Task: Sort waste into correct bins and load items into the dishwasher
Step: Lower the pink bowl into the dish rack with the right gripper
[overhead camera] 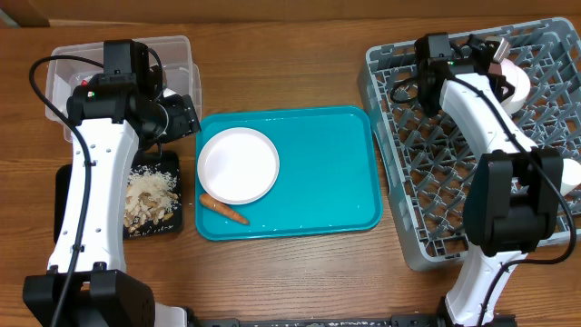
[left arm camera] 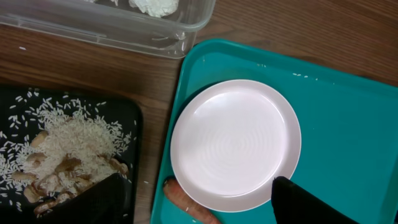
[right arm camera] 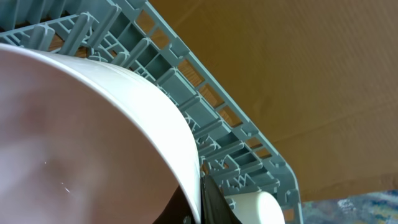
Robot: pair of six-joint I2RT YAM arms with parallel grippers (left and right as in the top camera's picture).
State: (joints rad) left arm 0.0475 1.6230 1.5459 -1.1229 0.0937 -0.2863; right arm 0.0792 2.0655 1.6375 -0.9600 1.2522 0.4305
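Note:
A flat white plate (overhead camera: 238,165) (left arm camera: 235,144) lies on the teal tray, with a small orange carrot (overhead camera: 222,209) (left arm camera: 189,205) at its near-left rim. My left gripper (overhead camera: 182,118) (left arm camera: 199,208) hangs open above them; one finger is over the black tray, the other over the plate's edge. Beige rice scraps (left arm camera: 68,146) lie in the black tray (overhead camera: 65,195). Crumpled white tissue (left arm camera: 155,5) sits in the clear tub (overhead camera: 68,64). My right gripper (overhead camera: 507,74) (right arm camera: 200,208) is shut on the rim of a white dish (right arm camera: 93,143) at the far side of the grey dish rack (overhead camera: 408,154).
The teal serving tray (overhead camera: 336,173) fills the middle of the wooden table. A white cup (overhead camera: 572,173) stands at the rack's right edge, and a small white cup (right arm camera: 258,208) shows by the lattice wall. Brown cardboard lies behind the rack.

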